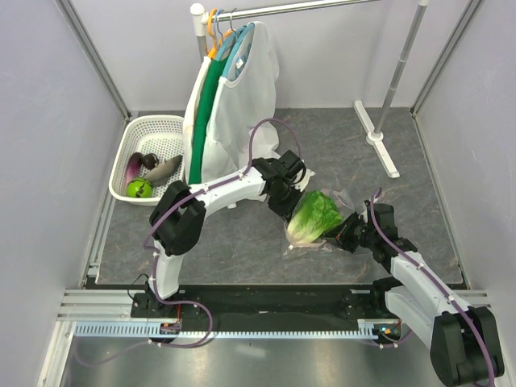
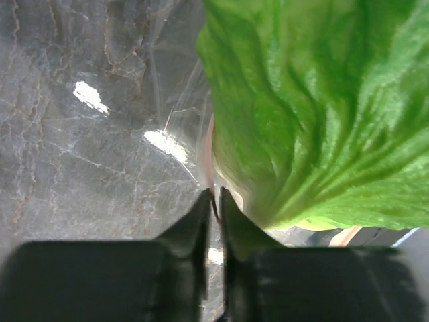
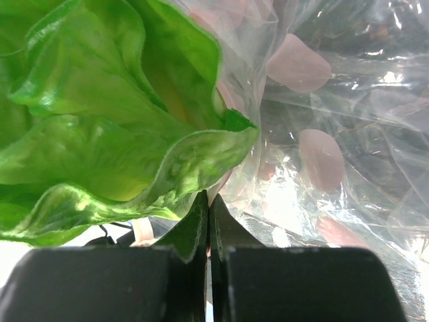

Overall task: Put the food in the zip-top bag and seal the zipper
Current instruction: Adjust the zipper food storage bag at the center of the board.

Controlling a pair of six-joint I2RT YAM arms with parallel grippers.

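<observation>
**Ana:** What fills most of the overhead view?

**Ben:** A grey marbled table [image 1: 242,242] with pale walls on three sides. At the back, a clothes rack [image 1: 376,139] carries a white mesh garment [image 1: 246,97] and a green garment [image 1: 201,121] on hangers. The left arm [image 1: 226,189] reaches from the near edge to the middle of the table. The right arm [image 1: 415,274] bends in from the right.

**Ana:** Where is the food?

**Ben:** It is in two places. A white basket [image 1: 165,137] at the back left holds the purple eggplant [image 1: 133,167], the pale oblong vegetable [image 1: 165,169] and the small green round fruit [image 1: 139,189]. The lettuce head [image 1: 314,216] is at the middle of the table, between the two grippers. It is tilted, with its leaves up and its pale stem end low.

**Ana:** And the bag?

**Ben:** The zip-top bag [image 1: 322,244] is clear with faint pink dots. It lies crumpled under and around the lettuce's stem end. I cannot tell whether the lettuce is inside it or only against it.

**Ana:** What are the grippers doing?

**Ben:** The left gripper [image 2: 214,198] is pinched nearly closed on the bag's mouth edge. The zipper [image 2: 210,151], a thin pink strip, runs down into the narrow gap between the jaws, and the lettuce is just to the right. The right gripper [image 3: 208,201] is clenched tight on the bag's film. A pale sliver shows in the seam between its fingers, and a lettuce leaf hangs just above the tips.
</observation>
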